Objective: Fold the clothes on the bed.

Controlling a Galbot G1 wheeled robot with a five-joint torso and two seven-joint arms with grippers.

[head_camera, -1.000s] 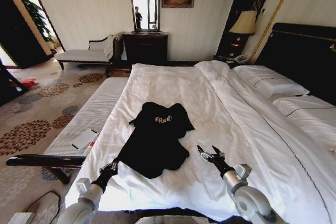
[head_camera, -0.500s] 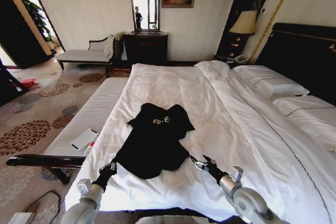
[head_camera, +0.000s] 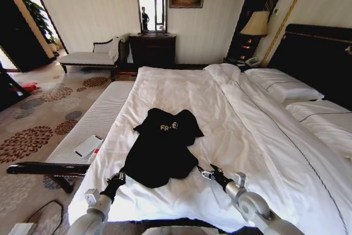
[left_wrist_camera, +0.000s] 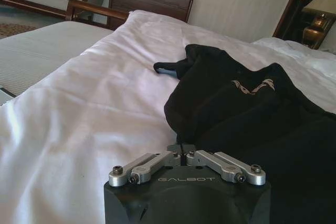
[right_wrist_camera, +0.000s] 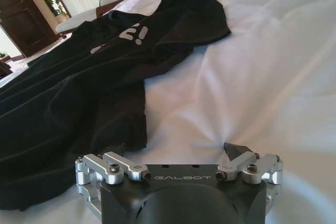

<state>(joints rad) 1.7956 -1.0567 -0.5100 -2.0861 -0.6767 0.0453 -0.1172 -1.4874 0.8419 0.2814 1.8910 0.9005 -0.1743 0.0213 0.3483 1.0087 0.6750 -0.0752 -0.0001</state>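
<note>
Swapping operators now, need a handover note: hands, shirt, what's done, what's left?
Left hand: shut at the near left hem of the T-shirt, apparently pinching it.
Right hand: open, at the near right hem, not gripping.
T-shirt: rumpled, lettering up, on the bed near the edge closest to the robot.
Done: no fold made yet.
Left: right hand's grasp, then the whole fold.

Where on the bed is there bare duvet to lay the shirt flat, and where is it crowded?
Bare duvet lies between the black T-shirt and the far edge, and a wide strip runs from the shirt toward the pillows. It is crowded at the near edge, where the left gripper and right gripper flank the shirt's hem.
</note>
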